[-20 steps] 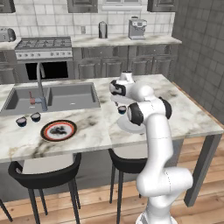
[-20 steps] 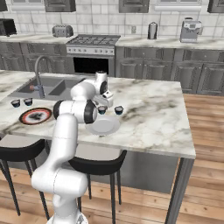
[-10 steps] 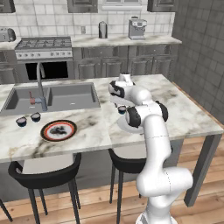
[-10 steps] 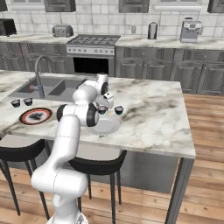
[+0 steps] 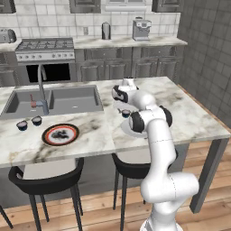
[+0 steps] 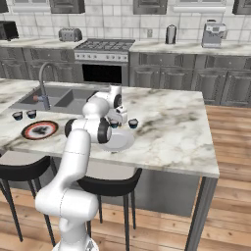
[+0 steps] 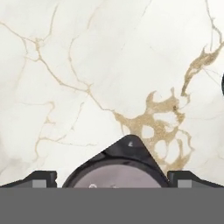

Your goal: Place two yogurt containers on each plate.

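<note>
Now lower than 1 second ago, gripper (image 7: 112,177) hangs wide open, straddling a yogurt container (image 7: 114,170) on the counter beside the white plate (image 6: 119,142); nothing held, grasp looks next.

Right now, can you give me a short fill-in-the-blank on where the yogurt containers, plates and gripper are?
1. The number of yogurt containers beside the sink is ___.
2. The red-rimmed plate holds ___ containers.
3. The gripper has its jaws ___ around a yogurt container.
4. The arm reaches over the plain ___ plate.

Missing words: two; no; open; white
</note>
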Available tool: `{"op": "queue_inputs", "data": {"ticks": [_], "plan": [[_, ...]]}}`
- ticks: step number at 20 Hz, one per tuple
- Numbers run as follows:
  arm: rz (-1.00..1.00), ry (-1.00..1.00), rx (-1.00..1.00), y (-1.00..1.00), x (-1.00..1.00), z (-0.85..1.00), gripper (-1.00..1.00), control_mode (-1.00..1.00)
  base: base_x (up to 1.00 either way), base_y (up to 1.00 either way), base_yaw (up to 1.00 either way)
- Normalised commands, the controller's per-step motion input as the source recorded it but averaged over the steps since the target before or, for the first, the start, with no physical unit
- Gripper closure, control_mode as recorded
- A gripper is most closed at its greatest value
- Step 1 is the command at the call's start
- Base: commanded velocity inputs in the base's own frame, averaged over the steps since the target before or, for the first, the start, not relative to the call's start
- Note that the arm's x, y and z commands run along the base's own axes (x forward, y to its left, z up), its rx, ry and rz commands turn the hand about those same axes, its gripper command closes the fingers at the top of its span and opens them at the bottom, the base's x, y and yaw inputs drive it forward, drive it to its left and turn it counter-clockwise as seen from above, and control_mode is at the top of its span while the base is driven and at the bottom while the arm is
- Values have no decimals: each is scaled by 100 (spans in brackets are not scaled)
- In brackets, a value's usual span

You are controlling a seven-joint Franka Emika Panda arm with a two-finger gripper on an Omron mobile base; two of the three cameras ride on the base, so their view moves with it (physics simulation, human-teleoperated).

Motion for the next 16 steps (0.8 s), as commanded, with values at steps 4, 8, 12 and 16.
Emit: {"op": "queue_inputs", "data": {"ticks": [4, 8, 12, 16], "plan": [[0, 0, 0, 0, -4, -21, -100, -100, 0, 0, 0], [0, 0, -1, 5, -2, -18, -100, -100, 0, 0, 0], [0, 0, 0, 7, 0, -10, -100, -100, 0, 0, 0], [0, 0, -1, 7, 0, -13, 100, -100, 0, 0, 0]]}}
